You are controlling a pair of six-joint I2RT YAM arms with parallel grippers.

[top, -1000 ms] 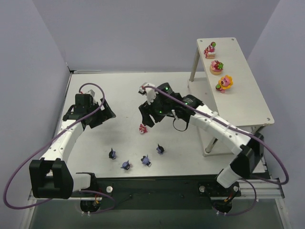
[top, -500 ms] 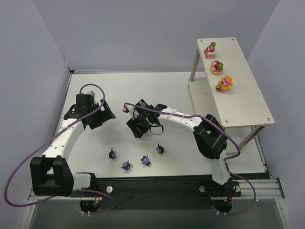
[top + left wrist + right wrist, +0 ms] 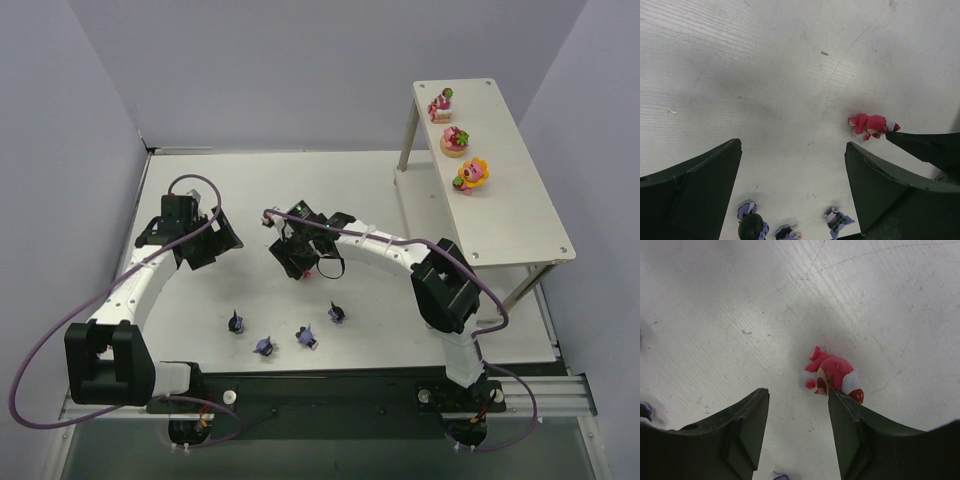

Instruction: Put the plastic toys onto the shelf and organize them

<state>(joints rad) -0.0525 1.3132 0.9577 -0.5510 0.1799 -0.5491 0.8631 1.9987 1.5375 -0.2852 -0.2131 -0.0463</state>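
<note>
From above, the right fingers (image 3: pixel 298 262) cover the small pink-and-red plastic figurine (image 3: pixel 834 376), and I see only a red speck of it there. The right wrist view shows it better: it lies on its side on the white bench (image 3: pixel 250 190), right at the tip of one finger. I cannot tell whether the two touch. Those fingers stand apart with bare bench between them. The left fingers (image 3: pixel 218 248) are spread wide too and hold nothing, low over the bench to the left of the figurine.

Four dark blue-purple figurines with white bits (image 3: pixel 264 346) sit in a loose row near the arm bases. The left wrist view catches only three of them, cut off at its bottom edge, and the right wrist view shows just blue scraps at its border.

The off-white two-tier shelf (image 3: pixel 520 190) stands at the bench's right side, close to the wall. Its lower board is mostly hidden under the top board and behind my right arm. Three bright cake-like figurines (image 3: pixel 456 140) stand in a line on the far half of the top board. The near half is bare board. The far and left parts of the bench lie open around both arms.

My count is eight toys: three on the shelf, five on the bench
</note>
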